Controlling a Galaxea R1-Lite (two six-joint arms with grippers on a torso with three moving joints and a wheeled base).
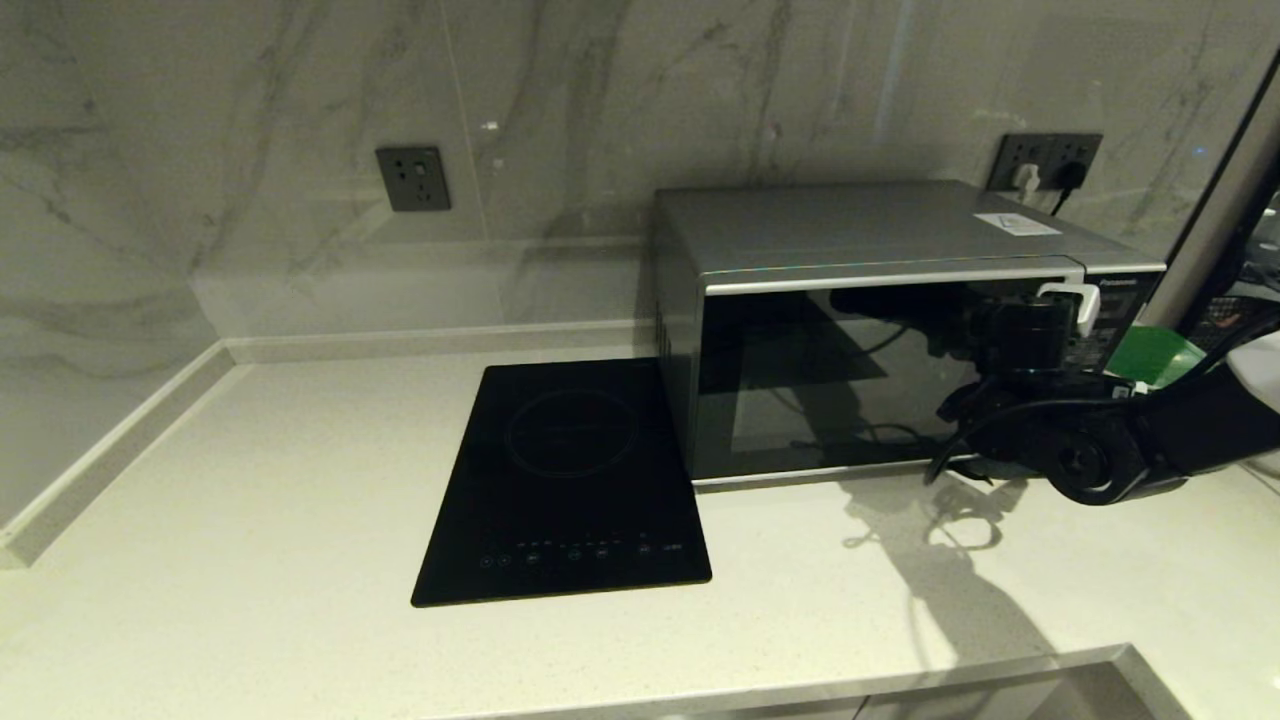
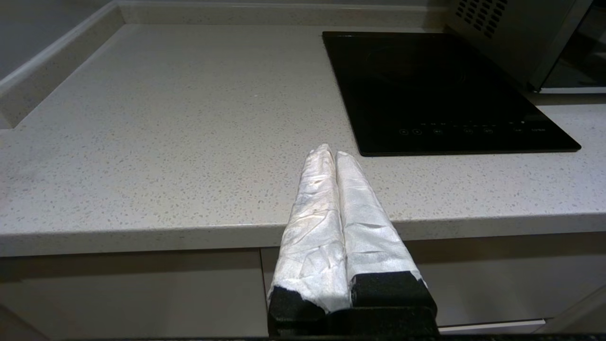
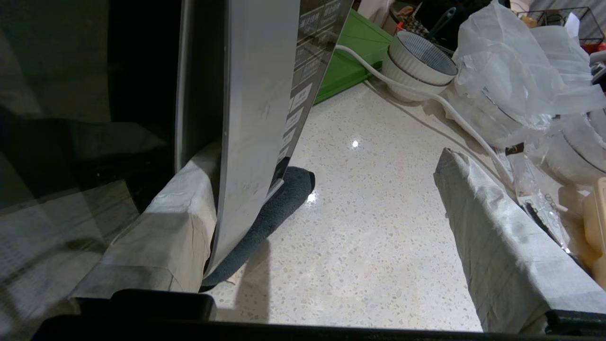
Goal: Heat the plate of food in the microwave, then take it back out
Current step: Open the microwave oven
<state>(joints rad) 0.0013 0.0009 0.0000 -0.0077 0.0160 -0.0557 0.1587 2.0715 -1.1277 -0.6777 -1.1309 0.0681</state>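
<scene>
One microwave point(image 1: 860, 330), one spread right gripper point(image 3: 326, 227) astride its handle strip point(image 3: 251, 118); left gripper point(image 2: 335, 158) pressed together.

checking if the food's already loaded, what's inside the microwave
Nothing inside can be made out. The microwave has its door shut, and the dark glass shows only reflections, so any plate of food is hidden. The right claw stands open at the silver handle strip.

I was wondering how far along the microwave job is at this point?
Nothing looks finished: the microwave door is shut and the plate of food is in no view. In hand: the right gripper is open, one finger behind the silver handle strip, seemingly to pull the door. The left gripper is parked, shut, off the counter edge. Opening, loading, heating and retrieving remain.
</scene>
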